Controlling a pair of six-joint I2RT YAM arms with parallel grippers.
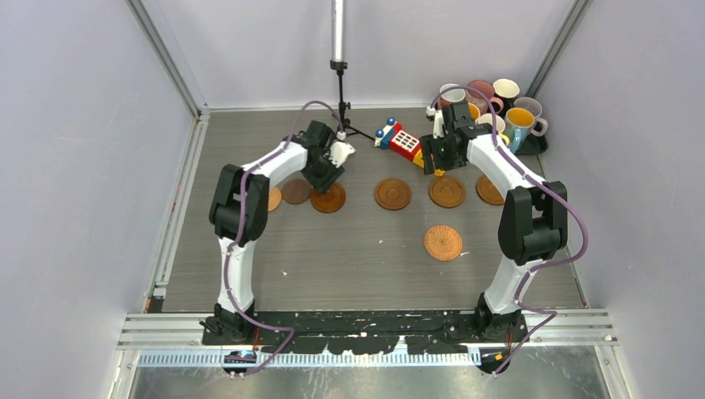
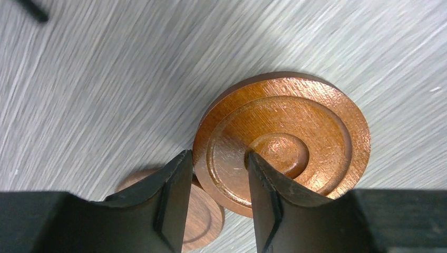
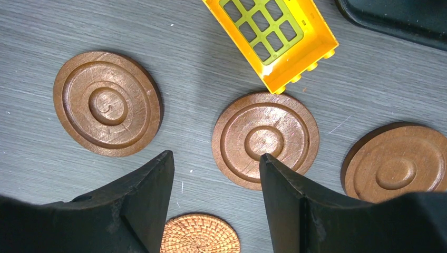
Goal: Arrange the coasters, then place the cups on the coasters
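Table (image 1: 349, 249) corner: black tray (image 1: 536, 145) holds cups (image 1: 482, 90).

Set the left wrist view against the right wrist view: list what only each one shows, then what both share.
Only the left wrist view: a reddish-brown grooved wooden coaster between the left pincer's fingers, and a second brown disc partly hidden behind one finger. Only the right wrist view, past the right pincer: three brown ringed wooden coasters, an orange woven coaster, a yellow plastic toy block and a black tray's corner. Both: grey wood-grain table and black fingers along the bottom edge.
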